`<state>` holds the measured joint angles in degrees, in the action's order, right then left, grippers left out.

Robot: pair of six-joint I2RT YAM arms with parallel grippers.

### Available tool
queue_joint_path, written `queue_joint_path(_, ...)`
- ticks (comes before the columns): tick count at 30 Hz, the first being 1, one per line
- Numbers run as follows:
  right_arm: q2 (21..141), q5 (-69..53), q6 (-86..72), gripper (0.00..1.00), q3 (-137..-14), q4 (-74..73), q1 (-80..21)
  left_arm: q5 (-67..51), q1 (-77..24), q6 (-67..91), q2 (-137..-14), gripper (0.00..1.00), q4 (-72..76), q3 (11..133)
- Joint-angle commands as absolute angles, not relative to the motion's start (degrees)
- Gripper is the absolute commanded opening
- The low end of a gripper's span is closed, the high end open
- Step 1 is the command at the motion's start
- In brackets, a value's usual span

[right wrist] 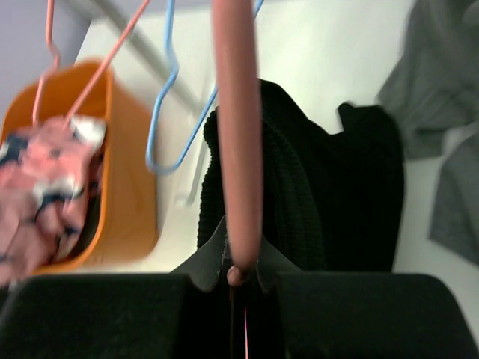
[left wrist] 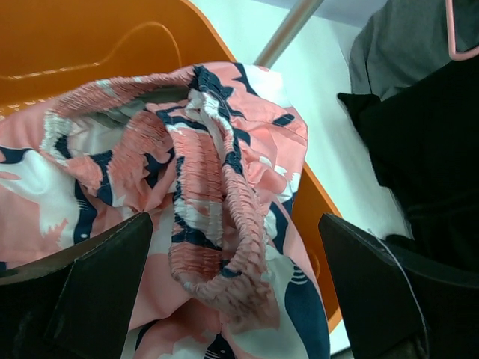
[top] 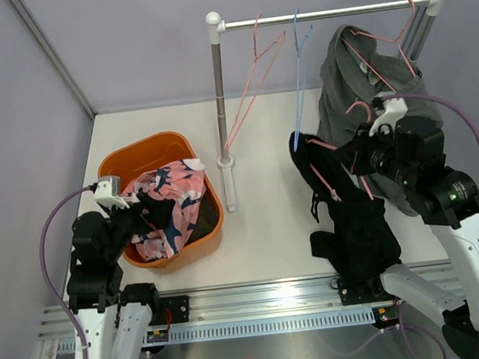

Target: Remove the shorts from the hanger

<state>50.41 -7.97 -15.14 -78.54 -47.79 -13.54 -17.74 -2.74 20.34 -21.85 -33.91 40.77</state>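
The black shorts (top: 356, 227) hang off a pink hanger (top: 322, 145) and trail onto the table. My right gripper (top: 353, 155) is shut on that pink hanger (right wrist: 236, 134); in the right wrist view its rod is pinched between my jaws (right wrist: 238, 273), with the black shorts (right wrist: 352, 194) behind. Grey shorts (top: 348, 74) hang on another pink hanger at the right end of the rack bar (top: 325, 13). Pink printed shorts (top: 173, 199) lie in the orange basket (top: 146, 146). My left gripper (left wrist: 233, 247) hovers open just above these pink shorts (left wrist: 217, 149), holding nothing.
The rack's post (top: 219, 87) stands on the table beside the basket. An empty pink hanger (top: 251, 84) and an empty blue hanger (top: 297, 79) hang from the bar. Grey walls close in the table on the left, back and right.
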Motion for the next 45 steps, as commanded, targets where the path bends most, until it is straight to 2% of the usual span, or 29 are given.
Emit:
queue_joint_path(1,47.64,-6.26,-18.45,0.00,-76.04,-49.57,-25.34,-23.55,-3.51,20.13,-25.30,0.98,-30.24,42.89)
queue_joint_path(5,44.75,-1.32,-23.63,0.00,-71.38,-48.26,-36.37,-20.59,-7.28,21.62,-26.98,0.98,-30.41,44.82)
queue_joint_path(9,44.56,7.00,-28.73,0.00,-66.63,-44.92,-46.47,-13.03,-16.93,24.77,-29.96,0.98,-28.74,45.09)
queue_joint_path(11,47.44,10.18,-29.35,0.00,-65.92,-44.30,-52.34,-2.71,-28.08,25.75,-33.72,0.97,-27.61,45.87)
queue_joint_path(12,48.85,14.02,-29.70,0.00,-66.27,-44.12,-54.30,0.67,-36.74,26.62,-35.14,0.97,-27.08,46.40)
queue_joint_path(13,50.00,16.24,-29.97,0.00,-67.57,-44.21,-56.14,8.45,-41.26,27.15,-36.72,0.98,-26.20,47.97)
queue_joint_path(15,53.34,21.42,-30.32,0.00,-69.25,-44.65,-60.27,15.26,-52.31,28.55,-41.98,0.98,-25.49,50.09)
queue_joint_path(18,56.59,24.16,-30.24,0.00,-72.76,-44.65,-62.31,22.14,-60.44,29.96,-48.57,0.99,-22.95,54.22)
queue_joint_path(24,58.27,26.01,-29.97,0.00,-75.14,-45.35,-63.11,27.15,-66.44,30.50,-56.77,0.99,-18.37,59.58)
queue_joint_path(28,57.57,26.19,-29.45,0.00,-75.76,-45.09,-63.11,33.64,-67.59,31.73,-61.25,0.99,-20.65,62.05)
queue_joint_path(31,57.31,25.66,-28.92,0.00,-76.03,-45.44,-63.11,44.43,-67.33,33.57,-60.04,0.99,-24.86,61.09)
queue_joint_path(35,55.82,26.28,-28.74,0.00,-75.32,-45.79,-63.11,43.95,-61.72,36.91,-55.04,0.97,-28.03,57.31)
queue_joint_path(36,55.64,26.02,-28.57,0.00,-75.32,-45.79,-63.11,43.25,-57.78,37.70,-54.06,0.95,-28.73,56.61)
queue_joint_path(38,55.55,25.49,-28.48,0.00,-75.58,-45.70,-63.11,40.79,-53.37,38.93,-51.69,0.87,-31.11,54.41)
queue_joint_path(39,55.46,25.31,-28.48,0.00,-75.76,-45.79,-63.19,39.04,-47.96,39.46,-50.98,0.83,-31.37,53.53)
queue_joint_path(40,55.46,25.23,-28.48,0.00,-75.85,-45.79,-63.19,33.89,-44.77,39.55,-50.54,0.79,-30.94,51.61)
queue_joint_path(41,55.46,25.05,-28.39,0.00,-75.94,-45.62,-63.11,31.14,-41.78,40.07,-50.02,0.70,-30.76,50.63)
queue_joint_path(43,55.46,24.52,-28.30,0.00,-76.29,-45.53,-63.11,23.95,-33.16,40.60,-49.40,0.58,-29.28,48.35)
queue_joint_path(45,55.63,23.91,-28.13,0.00,-76.38,-45.44,-63.11,17.62,-26.93,41.57,-49.83,0.54,-27.09,44.49)
